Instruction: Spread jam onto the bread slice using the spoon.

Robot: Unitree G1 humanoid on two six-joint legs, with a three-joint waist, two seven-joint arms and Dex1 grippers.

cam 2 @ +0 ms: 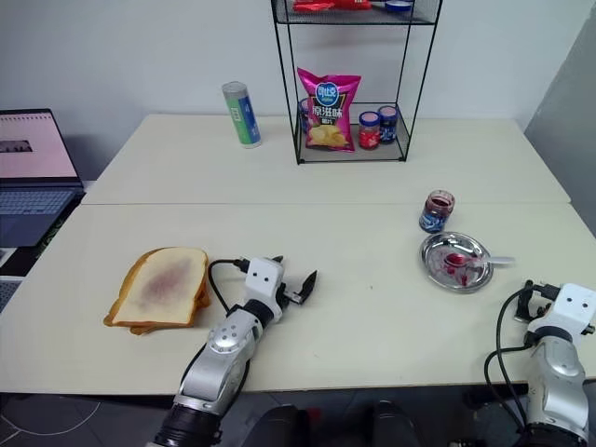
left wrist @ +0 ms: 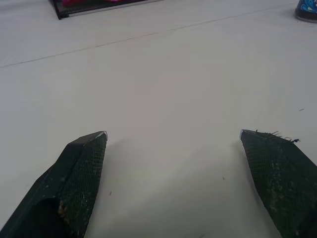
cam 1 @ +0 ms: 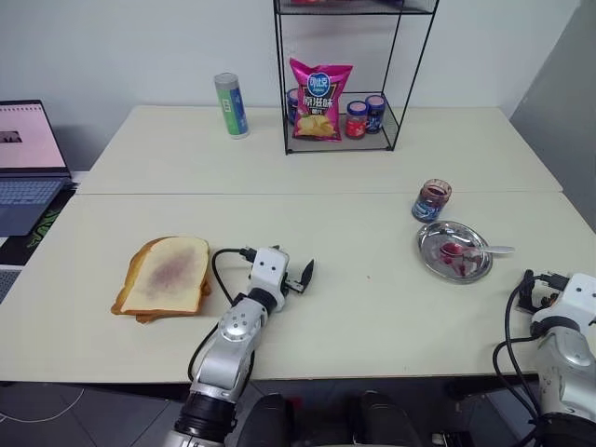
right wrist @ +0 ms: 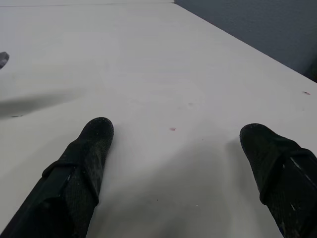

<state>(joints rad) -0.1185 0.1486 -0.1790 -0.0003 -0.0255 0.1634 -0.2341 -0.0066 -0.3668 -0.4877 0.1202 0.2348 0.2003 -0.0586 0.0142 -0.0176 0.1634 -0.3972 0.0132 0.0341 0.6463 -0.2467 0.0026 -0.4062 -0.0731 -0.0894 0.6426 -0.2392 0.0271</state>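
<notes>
Nearest the camera, the left gripper [cam 1: 300, 277] hovers low over the table [cam 1: 372, 317], its two black fingers [left wrist: 81, 168] spread wide with nothing between them. It sits just to the right of the bread slice [cam 1: 166, 273], close to it but not touching. The right gripper [right wrist: 173, 148] is at the table's near right corner, its fingers equally wide apart and empty above bare tabletop (a few tiny reddish specks dot the surface there).

The bread slice lies flat on the left part of the table, pale face up, with a faint pinkish-purple smear [cam 1: 168, 272] across its middle. It rests on top of another, browner slice [cam 1: 140, 315] whose edge peeks out beneath.

Well to the right stands a small round metal plate [cam 1: 453, 251]. The spoon [cam 1: 484, 250] lies across it, handle pointing right past the rim, bowl resting in a patch of red jam [cam 1: 453, 251] on the plate. Just behind the plate is an open jam jar [cam 1: 432, 200], dark red inside; whether the jar's lid is anywhere nearby I cannot tell.

Farther back, a black wire shelf [cam 1: 340, 93] holds a pink chip bag [cam 1: 319, 100] and three small lidded jars [cam 1: 365, 115]. A green-and-blue cylindrical can [cam 1: 231, 105] stands to its left. An open laptop [cam 1: 28, 158] sits off the table's left edge.
</notes>
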